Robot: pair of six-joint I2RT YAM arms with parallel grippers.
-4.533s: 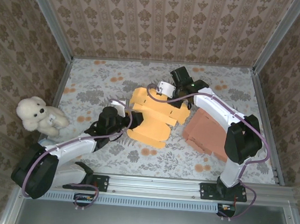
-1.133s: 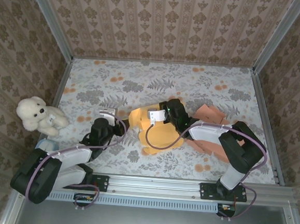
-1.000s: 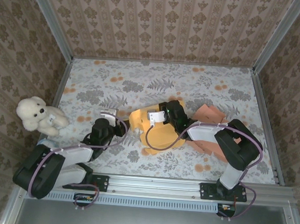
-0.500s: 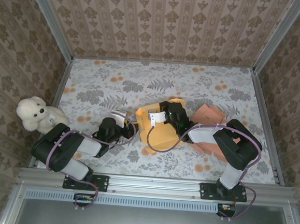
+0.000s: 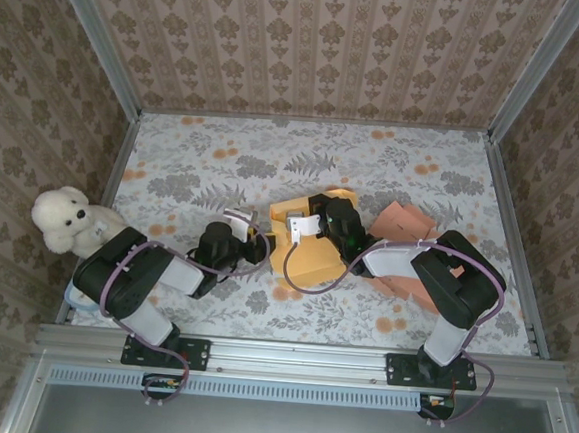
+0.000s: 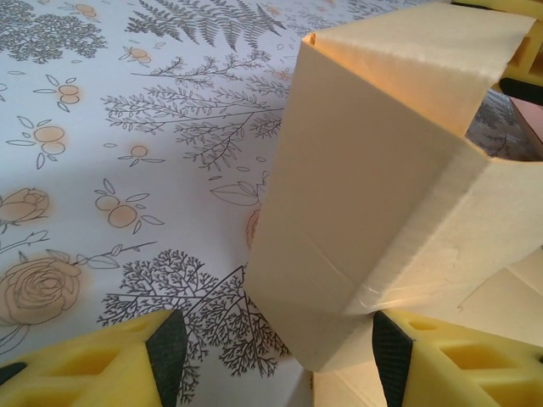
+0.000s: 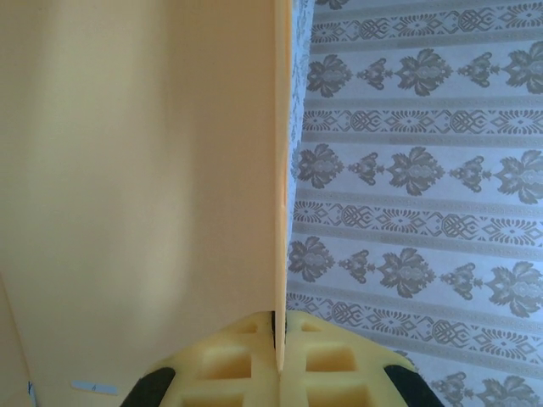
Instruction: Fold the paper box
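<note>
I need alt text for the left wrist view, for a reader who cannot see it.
A partly folded orange paper box stands on a floral table, its near corner between the yellow fingers of the open left gripper.

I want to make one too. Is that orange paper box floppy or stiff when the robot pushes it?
Probably bendy: the paper box shows thin walls and creases, and the right gripper pinches one thin panel edge-on. It is likely light and may tip or slide when pushed, as it stands upright, only half folded.
</note>
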